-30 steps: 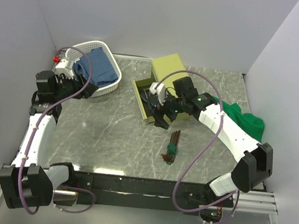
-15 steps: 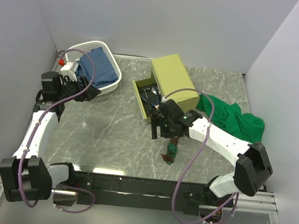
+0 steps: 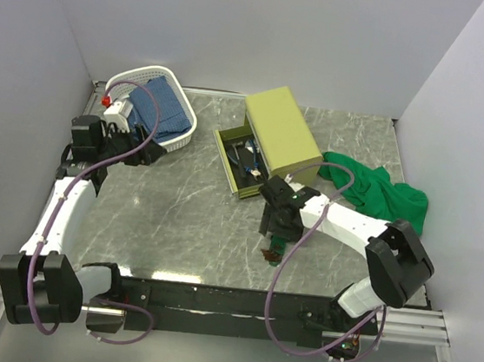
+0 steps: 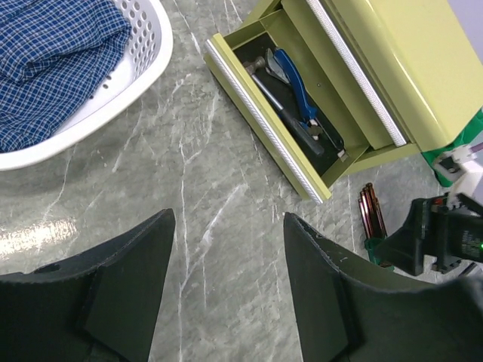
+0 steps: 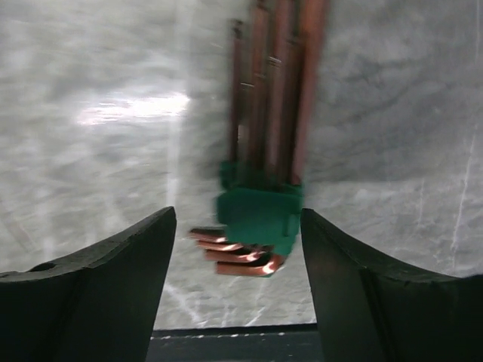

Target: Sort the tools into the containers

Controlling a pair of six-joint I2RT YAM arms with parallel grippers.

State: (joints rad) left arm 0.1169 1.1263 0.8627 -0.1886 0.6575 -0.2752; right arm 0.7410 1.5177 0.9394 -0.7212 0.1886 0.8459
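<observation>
The hex key set (image 5: 260,204), copper-coloured keys in a green holder, lies on the table between the fingers of my right gripper (image 5: 238,219). That gripper is open and straddles the holder, with a gap on the left side. From above, the right gripper (image 3: 275,228) hides most of the hex key set (image 3: 274,253). The olive-green chest (image 3: 283,131) has its lower drawer (image 4: 260,121) pulled out, with blue-handled pliers (image 4: 298,94) and a black tool (image 4: 273,94) inside. My left gripper (image 4: 226,226) hangs open above bare table beside the white basket (image 3: 182,130).
The basket (image 4: 147,64) holds a blue checked cloth (image 4: 53,60). A green cloth (image 3: 385,195) lies crumpled at the right, beside the chest. Walls close in the table on the left, back and right.
My right arm has swung from the open drawer down towards the near edge and now sits over the hex key set. The left arm has shifted slightly by the basket.
</observation>
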